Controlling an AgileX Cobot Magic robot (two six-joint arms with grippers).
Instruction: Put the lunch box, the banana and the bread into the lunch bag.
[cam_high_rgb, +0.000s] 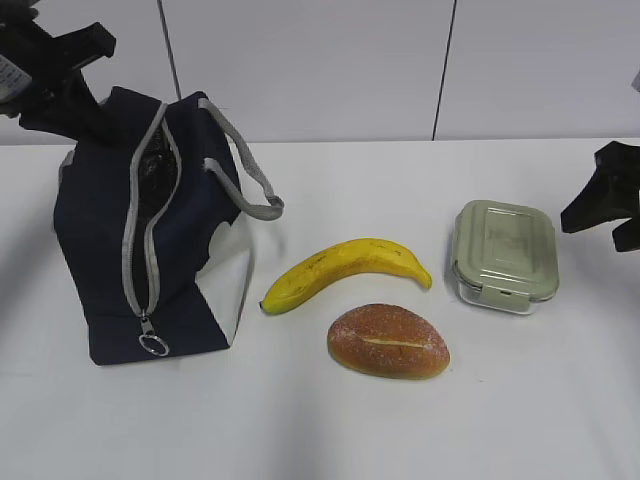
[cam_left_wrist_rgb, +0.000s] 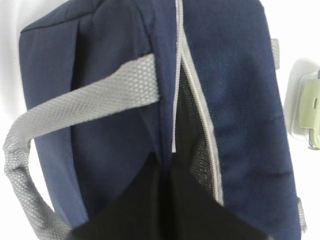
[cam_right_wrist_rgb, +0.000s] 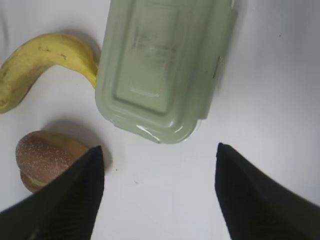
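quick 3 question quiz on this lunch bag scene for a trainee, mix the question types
1. True or false: the lunch box is already inside the lunch bag.
2. Which lies nearest the bag: A) bread B) banana C) lunch box?
3. Fill in: the right gripper hangs above the table with its jaws ____.

Key: 1 false, it sits on the table. 2 B. 3 open.
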